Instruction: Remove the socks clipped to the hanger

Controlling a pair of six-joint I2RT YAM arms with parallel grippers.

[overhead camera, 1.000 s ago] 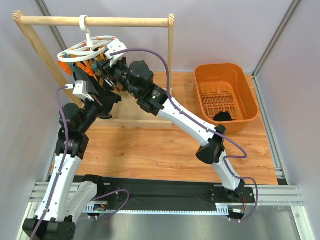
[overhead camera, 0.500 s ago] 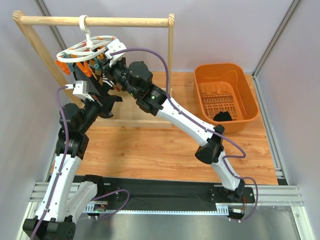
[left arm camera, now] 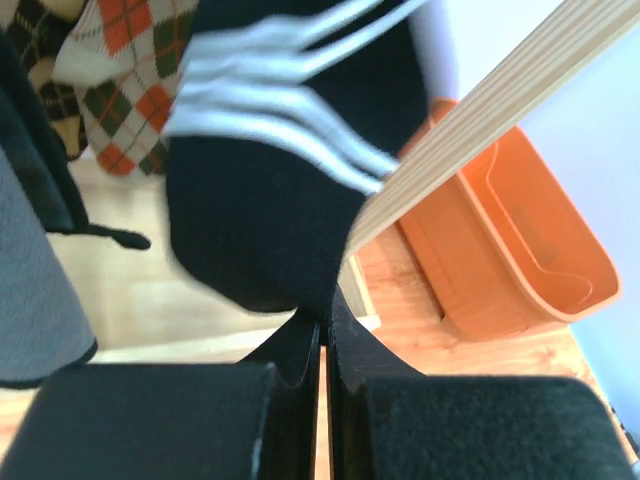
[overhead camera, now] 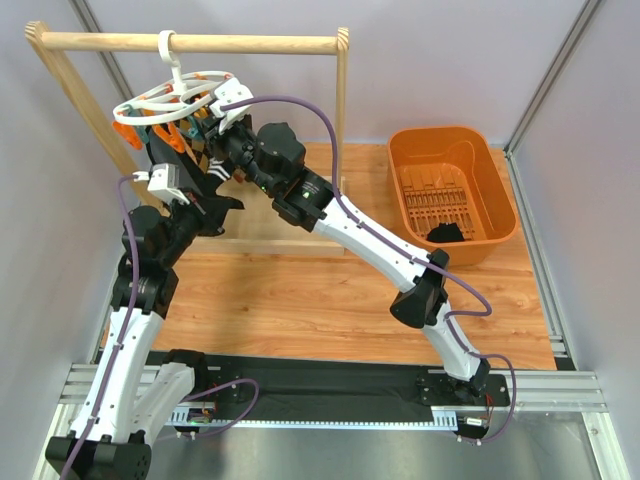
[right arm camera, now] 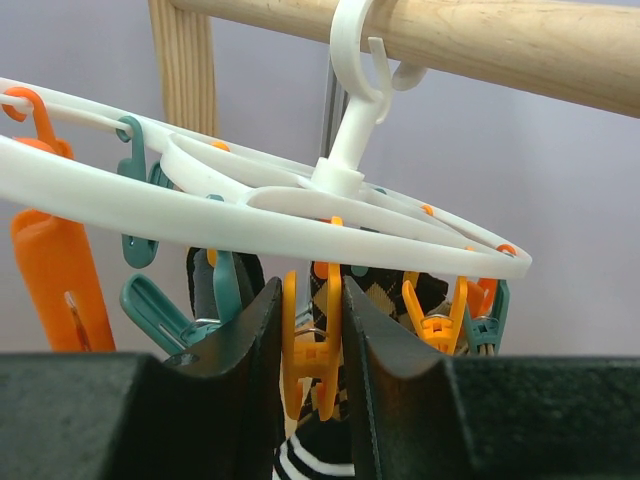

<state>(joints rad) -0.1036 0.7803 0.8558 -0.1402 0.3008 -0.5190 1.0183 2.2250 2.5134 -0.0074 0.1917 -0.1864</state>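
Since a second ago the right gripper (right arm camera: 310, 300) has narrowed its jaws and the hanger (right arm camera: 200, 205) has shifted slightly; the arms sit much as before.

Table (overhead camera: 320, 300): the wooden rail (overhead camera: 190, 42) stands at the far left corner, the orange tub (overhead camera: 440, 132) at the far right, with one dark item in it.

The hanger hooks over the rail with the socks clipped beneath it, including an argyle sock (left arm camera: 120, 90) and a black sock (left arm camera: 260, 220) with white stripes.

The right gripper is pressed against both sides of a yellow-orange clip (right arm camera: 310, 350) under the ring. The left gripper (left arm camera: 322, 350) has its fingers pressed together, apparently pinching the lower end of the black sock.

Governing relation: the black sock hangs with its long axis vertical, the left gripper directly below at its lower end, and the right gripper above among the clips. I cannot confirm that the squeezed clip is the one holding this sock. In my judgement, release depends on that clip opening before the left arm draws the sock down.
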